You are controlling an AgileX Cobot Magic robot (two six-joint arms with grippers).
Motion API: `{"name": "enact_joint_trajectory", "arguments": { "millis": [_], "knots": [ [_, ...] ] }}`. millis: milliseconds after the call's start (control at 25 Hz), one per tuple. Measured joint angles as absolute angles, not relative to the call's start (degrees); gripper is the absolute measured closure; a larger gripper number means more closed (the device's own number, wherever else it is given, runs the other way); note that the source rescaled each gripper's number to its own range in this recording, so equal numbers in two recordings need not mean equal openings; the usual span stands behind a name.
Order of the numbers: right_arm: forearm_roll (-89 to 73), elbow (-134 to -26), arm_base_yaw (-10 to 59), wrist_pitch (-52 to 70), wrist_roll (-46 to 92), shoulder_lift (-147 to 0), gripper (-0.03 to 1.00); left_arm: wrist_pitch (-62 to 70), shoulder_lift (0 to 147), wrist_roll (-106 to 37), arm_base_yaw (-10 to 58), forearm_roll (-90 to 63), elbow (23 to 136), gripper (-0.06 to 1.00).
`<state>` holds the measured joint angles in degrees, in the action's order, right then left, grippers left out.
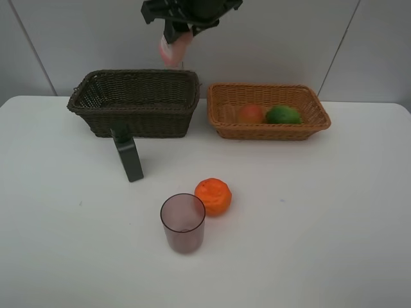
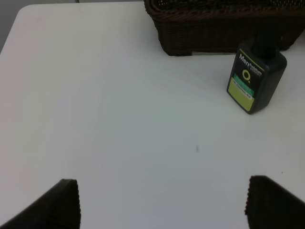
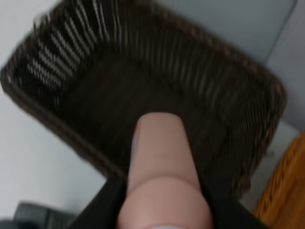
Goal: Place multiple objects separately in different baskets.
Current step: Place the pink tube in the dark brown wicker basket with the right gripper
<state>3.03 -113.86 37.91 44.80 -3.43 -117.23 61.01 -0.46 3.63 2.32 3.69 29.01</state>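
right gripper point(image 1: 182, 27): jaws clamped on the pink bottle point(image 1: 174, 47), which hangs below them, over the back rim of the dark basket point(image 1: 138, 119)
why there: wrist view looks straight down the bottle into that basket, so I read this as lining up a drop; the shot is blurred, so the exact offset is unclear
left gripper point(image 2: 167, 205): jaws spread wide, nothing between them, high over bare table point(image 1: 321, 224); looks parked, out of the right arm's way
sorting logic: the light basket point(image 1: 270, 132) holds the peach point(image 1: 252, 113) and the lime point(image 1: 283, 115), touching or nearly so; probably fruit goes there and containers go in the dark one
dark basket contents: nothing visible inside
on the table: dark green bottle point(image 1: 128, 156) upright just in front of the dark basket; orange citrus point(image 1: 213, 196) and mauve cup point(image 1: 183, 222) right next to each other, nearer the front edge, cup upright with its mouth up
count: 2 baskets; 6 objects = 3 fruits, 2 bottles, 1 cup
status: 2 binned, 1 in the air, 3 not yet moved
risk: bottle sits close to the rim line, so a release here could clip the wicker edge
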Motion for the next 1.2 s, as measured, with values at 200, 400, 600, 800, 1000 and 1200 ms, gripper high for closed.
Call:
{"name": "enact_joint_trajectory", "arguments": {
  "millis": [200, 400, 600, 800, 1000, 1200],
  "knots": [
    [3.1, -113.91, 37.91, 34.97, -3.43, -122.19, 0.97, 61.01, -0.46, 3.63, 2.32, 3.69, 29.01, 0.04],
    [3.43, -113.91, 37.91, 30.42, -3.43, -127.54, 0.97, 61.01, -0.46, 3.63, 2.32, 3.69, 29.01, 0.04],
    [3.48, -113.8, 37.91, 27.33, -3.43, -131.69, 0.97, 61.01, -0.46, 3.63, 2.32, 3.69, 29.01, 0.04],
    [3.55, -113.8, 37.91, 24.1, -3.43, -134.32, 0.97, 61.01, -0.46, 3.63, 2.32, 3.69, 29.01, 0.04],
    [4.43, -113.8, 37.83, 22.65, -3.43, -136.15, 0.97, 61.01, -0.46, 3.63, 2.32, 3.69, 29.01, 0.04],
    [4.99, -113.8, 37.35, 22.25, -3.43, -136.28, 0.95, 61.01, -0.46, 3.63, 2.32, 3.69, 29.01, 0.04]
  ]
}}
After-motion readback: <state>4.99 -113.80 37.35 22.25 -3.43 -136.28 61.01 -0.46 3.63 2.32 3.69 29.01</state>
